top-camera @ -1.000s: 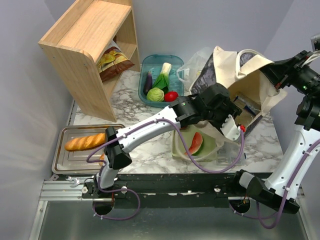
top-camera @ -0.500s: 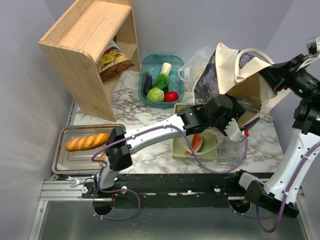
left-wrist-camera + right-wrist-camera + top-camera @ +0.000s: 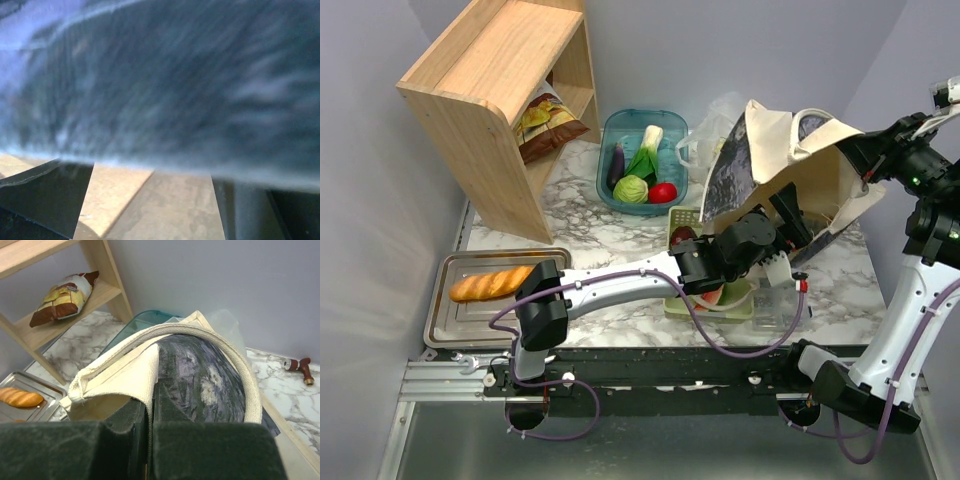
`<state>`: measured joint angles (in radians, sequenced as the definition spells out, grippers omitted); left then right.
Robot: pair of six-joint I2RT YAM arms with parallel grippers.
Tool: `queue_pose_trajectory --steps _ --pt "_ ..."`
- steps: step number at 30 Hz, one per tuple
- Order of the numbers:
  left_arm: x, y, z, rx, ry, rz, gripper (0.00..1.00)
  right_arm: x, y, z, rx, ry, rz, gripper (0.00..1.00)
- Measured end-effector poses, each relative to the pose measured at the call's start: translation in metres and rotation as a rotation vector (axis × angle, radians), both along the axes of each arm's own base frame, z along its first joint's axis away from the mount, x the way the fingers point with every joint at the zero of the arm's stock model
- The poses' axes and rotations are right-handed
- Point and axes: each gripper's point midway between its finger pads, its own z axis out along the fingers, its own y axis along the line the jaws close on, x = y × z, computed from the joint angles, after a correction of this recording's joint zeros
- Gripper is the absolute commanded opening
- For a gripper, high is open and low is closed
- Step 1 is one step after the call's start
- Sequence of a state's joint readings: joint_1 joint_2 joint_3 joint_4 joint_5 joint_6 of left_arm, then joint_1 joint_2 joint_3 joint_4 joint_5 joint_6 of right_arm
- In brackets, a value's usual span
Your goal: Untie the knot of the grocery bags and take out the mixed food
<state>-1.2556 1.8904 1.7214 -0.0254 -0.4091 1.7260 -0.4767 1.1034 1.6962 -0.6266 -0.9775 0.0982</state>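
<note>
— What is the right gripper [image 3: 150,407] doing?
— It is pinching the rim of the canvas tote [image 3: 820,150], its fingers clenched on the cloth, and it is holding the tote up at the upper right of the overhead view.
— And the left gripper [image 3: 788,225]?
— It is reaching across to the right of centre, at the tote's mouth. In its own wrist view the two fingers [image 3: 45,200] are standing wide apart, released, with nothing between them. Blurred dark fabric is filling the top of that frame.
— Where is the grocery bag [image 3: 705,135] sitting?
— Behind the tote at top centre, just right of the teal tub [image 3: 638,113]. I cannot tell whether it is knotted.
— And the food?
— The eggplant [image 3: 617,160], leafy vegetable [image 3: 645,150], cabbage [image 3: 631,188] and tomato [image 3: 662,192] are lying in the tub. The watermelon wedge [image 3: 720,295] is lying in the green basket [image 3: 672,298] under the left arm, with the apple [image 3: 682,238] showing at the basket's upper left corner. The chips bag [image 3: 545,120] is leaning on the wooden shelf [image 3: 490,60] at upper left, and the bread roll [image 3: 490,283] is resting on the metal tray [image 3: 470,320] at lower left
</note>
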Motion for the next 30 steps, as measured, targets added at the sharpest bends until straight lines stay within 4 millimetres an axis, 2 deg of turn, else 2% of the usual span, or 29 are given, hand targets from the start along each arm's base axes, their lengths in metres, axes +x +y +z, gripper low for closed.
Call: queue_pose_trajectory --steps 6,10,11,15,18,20,22,24,26,28,30 --pt "-0.006 -0.003 0.001 0.070 -0.035 -0.028 0.94 -0.001 0.002 -0.007 -0.002 0.019 0.016 0.01" --pt "-0.002 0.005 0.017 0.045 0.125 -0.014 0.93 -0.008 0.007 -0.014 -0.073 0.006 0.071 0.01" --pt "-0.001 0.010 0.022 0.030 0.149 -0.013 0.93 -0.010 0.009 -0.015 -0.085 0.004 0.087 0.01" --pt "0.005 0.057 0.040 -0.036 0.310 -0.023 0.93 -0.017 0.020 -0.017 -0.095 -0.004 0.157 0.01" --pt "0.016 0.091 0.052 -0.089 0.394 0.012 0.87 -0.022 0.028 -0.011 -0.068 -0.013 0.212 0.01" --pt "0.033 0.099 0.060 -0.134 0.416 0.068 0.83 -0.025 0.034 -0.003 -0.031 -0.020 0.245 0.01" --pt "0.058 0.096 0.066 -0.191 0.417 0.144 0.83 -0.025 0.038 0.002 0.027 -0.019 0.272 0.01" --pt "0.084 0.089 0.057 -0.222 0.420 0.227 0.83 -0.026 0.041 0.002 0.084 0.002 0.292 0.01" --pt "0.105 0.082 0.031 -0.213 0.428 0.301 0.85 -0.027 0.043 0.001 0.137 0.029 0.308 0.01" --pt "0.116 0.083 -0.001 -0.155 0.433 0.360 0.87 -0.028 0.045 0.002 0.178 0.051 0.320 0.01" --pt "0.117 0.083 -0.035 -0.065 0.430 0.386 0.88 -0.029 0.046 0.005 0.201 0.059 0.327 0.01"
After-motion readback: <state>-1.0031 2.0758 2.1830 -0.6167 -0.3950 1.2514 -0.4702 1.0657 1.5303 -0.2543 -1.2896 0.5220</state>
